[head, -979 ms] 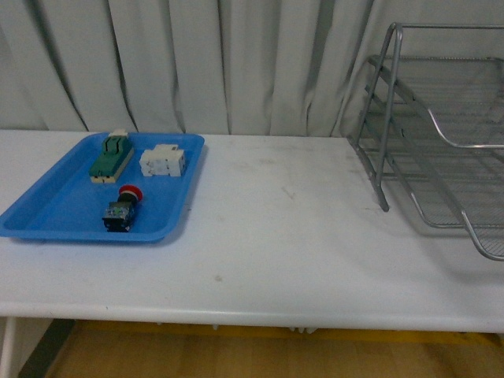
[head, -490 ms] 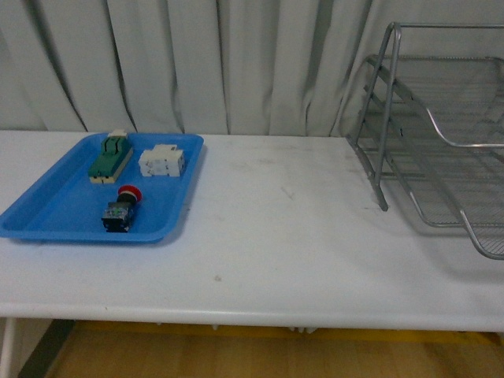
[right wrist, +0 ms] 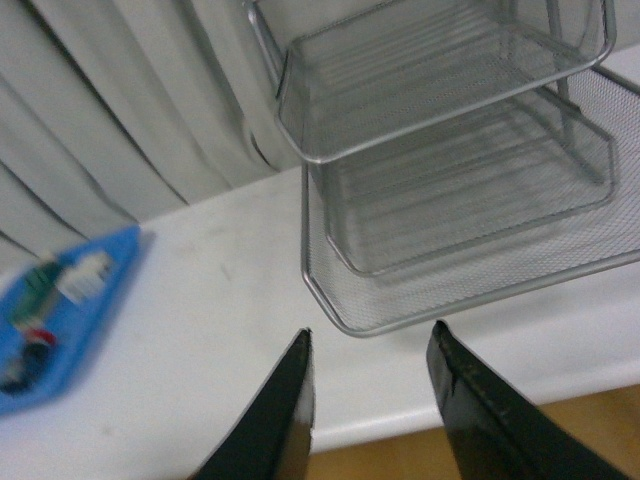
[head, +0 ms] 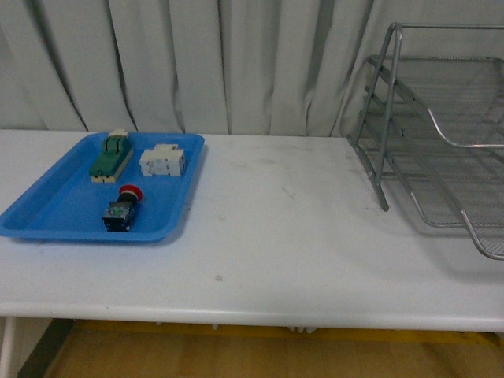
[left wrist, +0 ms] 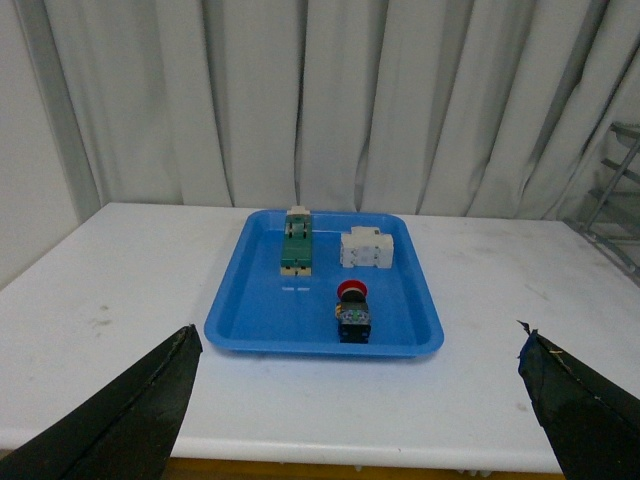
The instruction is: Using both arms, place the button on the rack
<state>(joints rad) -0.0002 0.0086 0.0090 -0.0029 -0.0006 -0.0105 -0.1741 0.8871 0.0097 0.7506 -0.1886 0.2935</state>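
On the blue tray [head: 59,206], near side, lies the button [head: 122,209]; rack [head: 386,169] far right. L pincer [left wrist: 357,338] wide open, R pincer [right wrist: 370,332] partly, both empty. We'd close L squarely across its black body.

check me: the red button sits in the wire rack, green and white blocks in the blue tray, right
No. The button lies in the blue tray, not the rack, near the green block and white block. The front view shows it.
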